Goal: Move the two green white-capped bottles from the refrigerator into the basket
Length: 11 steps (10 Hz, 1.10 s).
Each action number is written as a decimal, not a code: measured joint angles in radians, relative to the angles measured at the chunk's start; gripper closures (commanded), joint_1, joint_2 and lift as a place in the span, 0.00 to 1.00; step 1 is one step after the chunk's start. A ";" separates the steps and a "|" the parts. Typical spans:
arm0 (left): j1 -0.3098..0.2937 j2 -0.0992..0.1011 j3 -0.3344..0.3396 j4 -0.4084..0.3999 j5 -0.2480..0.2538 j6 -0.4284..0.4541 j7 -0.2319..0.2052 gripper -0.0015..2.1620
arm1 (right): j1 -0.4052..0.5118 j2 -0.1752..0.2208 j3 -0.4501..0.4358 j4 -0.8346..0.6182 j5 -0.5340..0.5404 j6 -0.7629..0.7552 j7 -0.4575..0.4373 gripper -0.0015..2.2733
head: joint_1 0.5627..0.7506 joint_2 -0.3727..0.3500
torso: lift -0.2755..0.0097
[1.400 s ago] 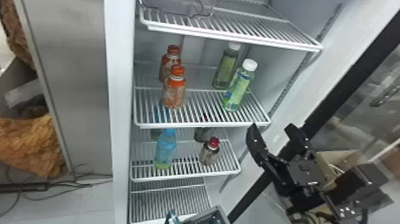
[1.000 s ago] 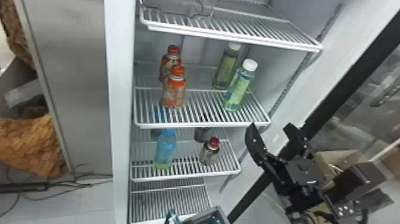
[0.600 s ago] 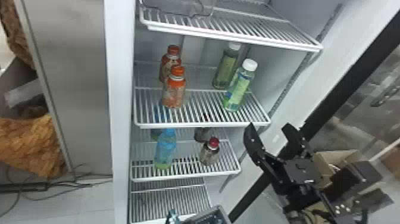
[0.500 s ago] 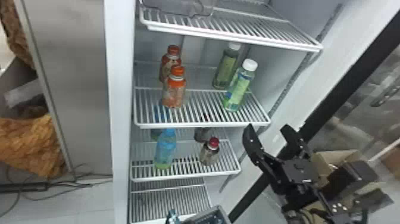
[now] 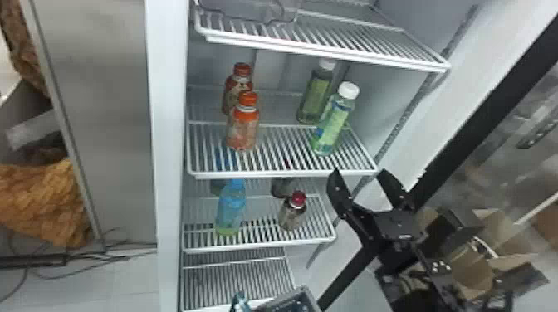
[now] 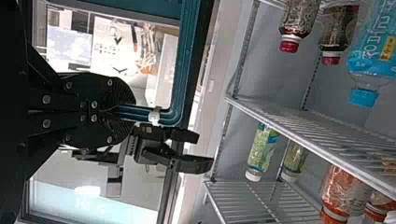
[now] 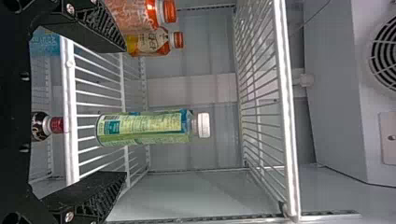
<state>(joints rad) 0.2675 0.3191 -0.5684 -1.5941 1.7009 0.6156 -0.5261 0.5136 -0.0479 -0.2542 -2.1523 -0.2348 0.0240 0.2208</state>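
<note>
I see right gripper (image 5: 358,170), opened and empty, come nearer to shelf (image 5: 282,174) at front right corner; front green bottle (image 5: 333,124) seems next

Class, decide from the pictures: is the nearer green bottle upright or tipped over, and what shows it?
Upright: the nearer green bottle stands with its base on the shelf and its white cap on top.

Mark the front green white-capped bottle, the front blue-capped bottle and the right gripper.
Front green white-capped bottle (image 5: 334,123): head view, on its label.
Front blue-capped bottle (image 5: 231,207): head view, on its body.
Right gripper (image 5: 360,171): head view, midway between its fingertips.
</note>
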 measured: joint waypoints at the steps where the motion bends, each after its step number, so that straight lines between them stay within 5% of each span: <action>1: 0.000 0.000 0.000 0.000 0.000 0.000 0.000 0.56 | -0.037 -0.003 0.003 0.042 0.015 -0.010 -0.002 0.04 | 0.70 0.03 | 0.95; 11: -0.005 0.000 -0.002 0.000 0.000 -0.002 0.002 0.56 | -0.392 -0.028 0.034 0.408 0.098 -0.097 -0.061 0.05 | 0.70 0.03 | 0.95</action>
<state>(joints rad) 0.2626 0.3190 -0.5705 -1.5941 1.7010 0.6133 -0.5246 0.1219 -0.0761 -0.2205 -1.7440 -0.1367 -0.0729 0.1596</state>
